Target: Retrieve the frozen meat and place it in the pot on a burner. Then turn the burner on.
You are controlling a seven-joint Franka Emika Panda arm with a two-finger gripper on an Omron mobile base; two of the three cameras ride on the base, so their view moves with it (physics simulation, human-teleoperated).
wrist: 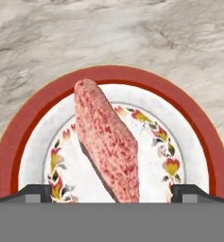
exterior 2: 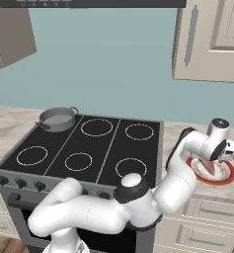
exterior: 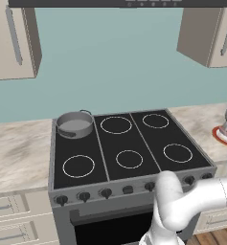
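Pincer (wrist: 111, 191) spread wide over frozen meat (wrist: 108, 149) on red-rimmed plate (wrist: 19, 127), no readable txt.

The arm reaches far right, elbow bent, claw (wrist: 111, 193) pointing down with its fingertips (wrist: 34, 193) spread wide.

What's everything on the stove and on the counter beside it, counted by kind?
Round shallow grey metal pot: 1
Red-rimmed white plate with flower pattern: 1
Flat reddish-pink chunk of frozen meat, lying on the plate: 1
White-ringed zones on the black glass cooktop: 5
Total: 8
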